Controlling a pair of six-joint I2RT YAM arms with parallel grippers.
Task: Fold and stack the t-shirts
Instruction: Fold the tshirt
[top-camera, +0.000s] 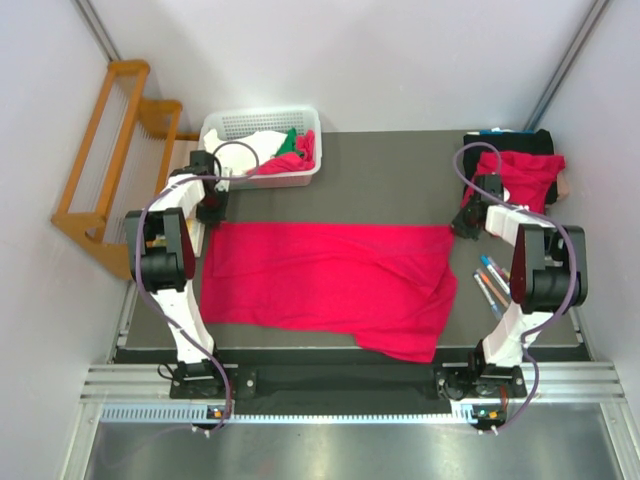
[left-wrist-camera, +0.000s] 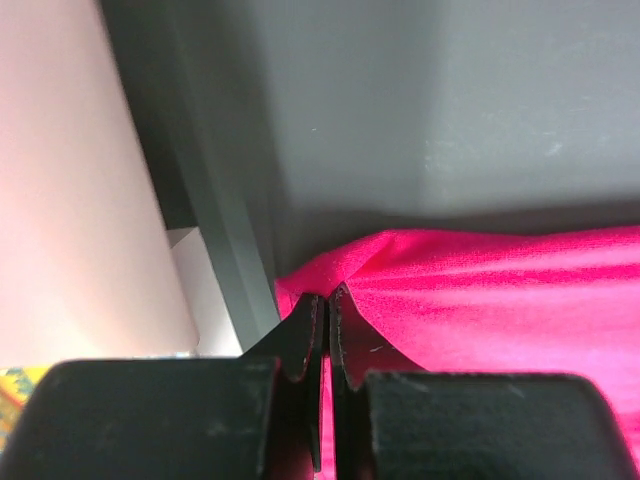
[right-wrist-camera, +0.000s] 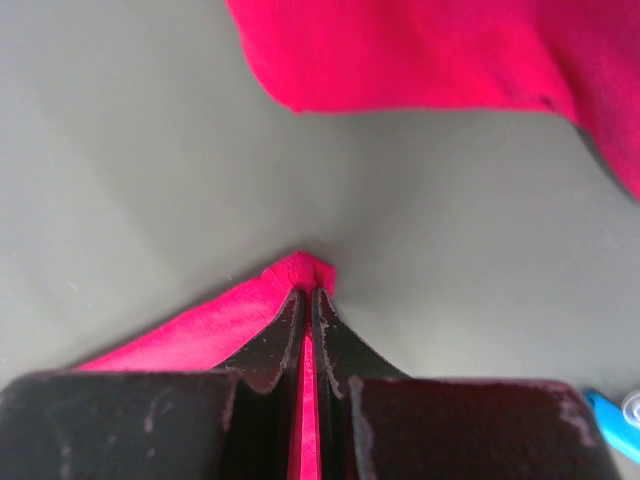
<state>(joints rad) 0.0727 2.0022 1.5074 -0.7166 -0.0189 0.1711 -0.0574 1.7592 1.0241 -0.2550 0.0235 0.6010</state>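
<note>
One red t-shirt (top-camera: 330, 280) lies spread wide across the dark table. My left gripper (top-camera: 212, 212) is shut on its far left corner, and in the left wrist view red cloth (left-wrist-camera: 500, 290) is pinched between the closed fingers of that gripper (left-wrist-camera: 327, 300) close to the table's left edge. My right gripper (top-camera: 462, 226) is shut on the far right corner, and the right wrist view shows a fold of the shirt (right-wrist-camera: 200, 335) squeezed in that gripper (right-wrist-camera: 307, 293). A second red t-shirt (top-camera: 528, 175) (right-wrist-camera: 420, 50) lies bunched at the back right.
A white basket (top-camera: 262, 125) at the back left holds white, green and red cloth. Several markers (top-camera: 490, 282) lie near the right arm, one blue tip (right-wrist-camera: 612, 418) beside the right gripper. A wooden frame (top-camera: 110, 150) stands off the table's left side.
</note>
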